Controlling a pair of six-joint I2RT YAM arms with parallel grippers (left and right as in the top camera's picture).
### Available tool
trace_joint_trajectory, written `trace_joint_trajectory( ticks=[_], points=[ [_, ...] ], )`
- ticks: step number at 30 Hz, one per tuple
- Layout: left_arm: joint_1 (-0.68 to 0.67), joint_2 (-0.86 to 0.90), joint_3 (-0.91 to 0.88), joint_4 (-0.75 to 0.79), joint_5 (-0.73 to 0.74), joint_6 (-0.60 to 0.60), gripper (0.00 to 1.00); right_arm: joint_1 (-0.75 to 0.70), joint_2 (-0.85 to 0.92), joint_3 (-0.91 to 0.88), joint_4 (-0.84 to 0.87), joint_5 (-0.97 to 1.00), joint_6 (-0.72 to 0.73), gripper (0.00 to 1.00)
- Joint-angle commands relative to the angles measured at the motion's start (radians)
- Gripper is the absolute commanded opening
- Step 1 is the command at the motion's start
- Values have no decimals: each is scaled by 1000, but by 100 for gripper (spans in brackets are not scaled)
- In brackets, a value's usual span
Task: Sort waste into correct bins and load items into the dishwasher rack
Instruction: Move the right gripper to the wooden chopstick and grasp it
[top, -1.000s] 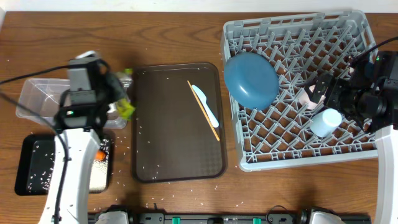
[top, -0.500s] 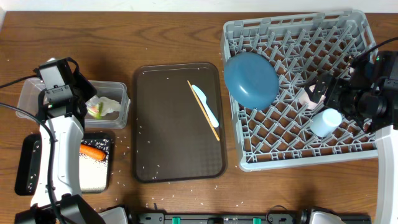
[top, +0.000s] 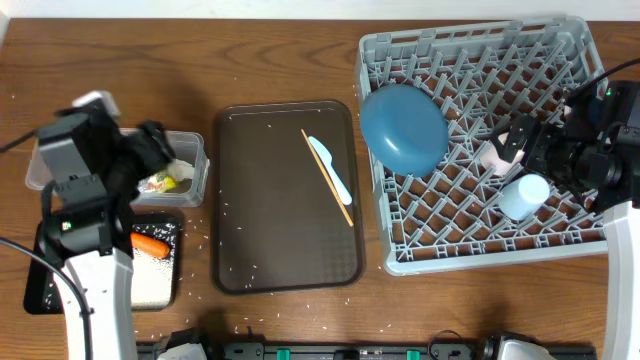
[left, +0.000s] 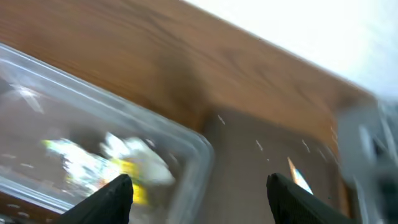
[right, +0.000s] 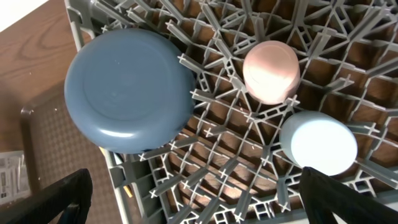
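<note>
Overhead view puts the grey dishwasher rack (top: 450, 200) across the right of the frame as the biggest thing there. It carries three dishes. The dark-blue bowl (top: 403, 128) leans on the pegs at its left edge. The pinkish-white cup (top: 495, 157) and light-blue cup (top: 524, 195) sit close together toward its right side. The right tool (right: 199, 202) hangs above them, fingers spread wide with nothing between.

At centre frame lies the brown serving tray (top: 285, 240), bare but for the white plastic utensil (top: 338, 183) and a thin orange stick (top: 344, 210) lying against it.

At the left, the clear tub (left: 198, 142) holds the yellow-green snack wrapper (left: 127, 171) and the white crumpled tissue (left: 127, 148). The left tool (left: 199, 183) hovers over the tub's right end, fingers parted and empty. Just below the tub in frame, the black tray (top: 172, 228) holds the small orange carrot (top: 150, 243). Loose rice grains (top: 222, 208) speckle the table (top: 280, 70) around the serving tray.

The utensil is the only dish not in the rack. It looks light, stiff, flat and slick, and it lies low on the tray. A pinch across its narrow handle from above seems best. It may skid, or drag the stick along. The rice looks too small to pinch grain by grain.
</note>
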Motion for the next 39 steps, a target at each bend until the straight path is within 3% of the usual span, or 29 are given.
trace_joint_trajectory(
  ticks=[1,8,10,13,20,22,23,24,30,39],
  points=[
    [-55,6,16,-69,132,121,70,27,-1,5,26,-101,-69,96],
    [-108,2,18,-166,120,120,70,245,-1,5,92,-153,-115,82],
    [-101,-7,33,-190,34,97,70,359,3,5,129,-142,-139,78],
    [-83,-23,77,-241,-91,73,70,528,28,5,185,-39,-144,72],
    [-64,-40,136,-358,-97,57,77,811,221,5,309,120,-136,55],
    [-64,-39,136,-387,-97,57,77,848,300,5,344,130,-132,52],
    [-64,-39,136,-401,-99,58,92,861,341,5,360,143,-121,50],
    [-64,-39,136,-409,-106,57,98,869,375,5,375,146,-117,47],
    [-64,-39,136,-417,-115,58,98,905,555,5,474,143,-94,38],
    [-64,-39,136,-417,-115,57,98,910,718,5,552,190,-61,38]
  ],
)
